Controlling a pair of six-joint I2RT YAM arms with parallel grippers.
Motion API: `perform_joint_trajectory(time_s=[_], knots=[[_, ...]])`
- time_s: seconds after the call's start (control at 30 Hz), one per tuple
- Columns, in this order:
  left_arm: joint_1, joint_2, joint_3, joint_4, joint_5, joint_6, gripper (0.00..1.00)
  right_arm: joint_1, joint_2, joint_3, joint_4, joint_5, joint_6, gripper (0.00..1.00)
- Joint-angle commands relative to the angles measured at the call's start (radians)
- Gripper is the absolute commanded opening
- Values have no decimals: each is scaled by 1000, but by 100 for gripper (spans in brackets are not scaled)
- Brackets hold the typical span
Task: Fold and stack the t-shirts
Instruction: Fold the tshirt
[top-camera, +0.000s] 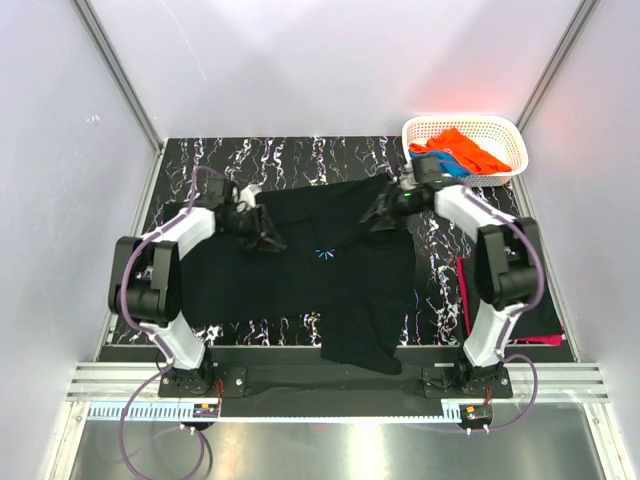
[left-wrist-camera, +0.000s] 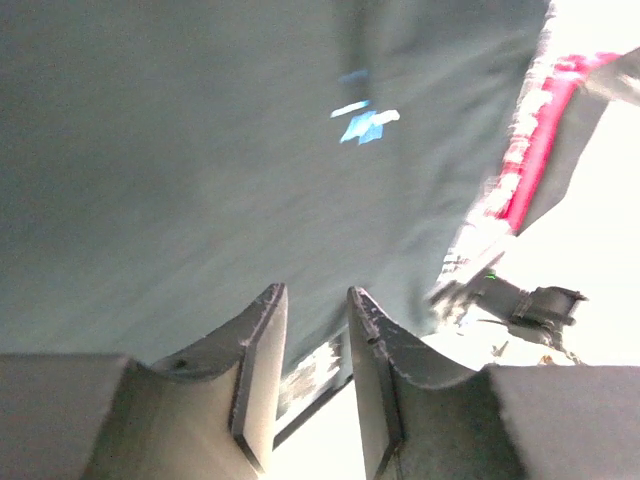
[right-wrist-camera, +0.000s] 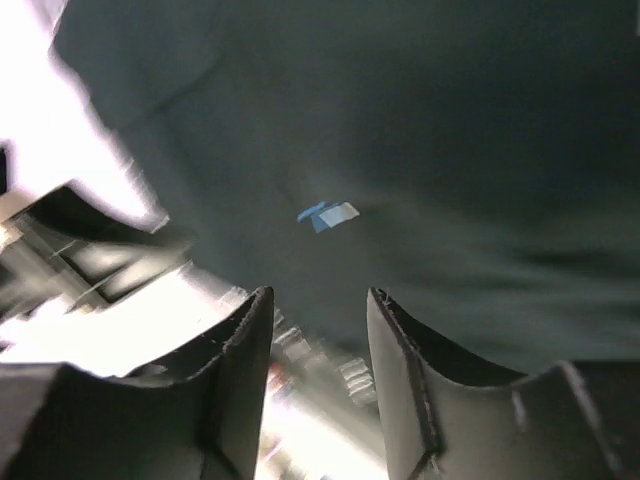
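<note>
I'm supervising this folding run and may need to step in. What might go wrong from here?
The black t-shirt's hem hangs over the table's near edge, so a tug might drag it off. The shirt lies skewed, so folds may come out crooked. The right gripper sits close to the white basket and might bump it.

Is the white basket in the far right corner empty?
No, in the top view the white basket holds an orange shirt with a blue shirt showing beneath it.

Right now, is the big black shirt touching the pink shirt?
Apart. The top view shows a strip of marbled table between the black shirt's right edge and the pink shirt.
</note>
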Motion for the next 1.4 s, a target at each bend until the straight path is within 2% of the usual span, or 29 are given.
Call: perform_joint_trajectory(time_s=[0.0,0.03,0.1,0.23,0.5,0.8,1.0,1.1,1.17,1.27,1.33,1.37], knots=[[-74,43,5,339,160,-211,37,-53,-71,-66,-53,188,-296,51],[-85,81,1,478,174,-253,38,-53,-72,-74,-54,217,-361,53],[-121,118,-1,620,180,-340,41,-59,-72,-103,-18,225,-397,57],[-174,193,-10,781,133,-451,45,-77,-67,-146,53,223,-401,63],[-218,232,25,628,-19,-395,45,-83,-26,-156,91,228,-456,62],[-237,270,56,506,-59,-370,43,-83,19,-113,96,191,-451,54],[-250,322,99,493,-38,-367,43,-83,39,-109,111,177,-442,53],[-258,345,122,490,-24,-365,41,-83,51,-88,113,173,-439,49],[-260,354,137,487,-16,-362,37,-83,54,-75,113,162,-436,48],[-260,357,148,482,-12,-355,29,-82,54,-58,113,153,-422,42],[-260,365,158,478,-6,-352,23,-83,50,-52,113,134,-410,33],[-258,368,163,476,-4,-352,16,-83,47,-54,113,128,-404,30]])
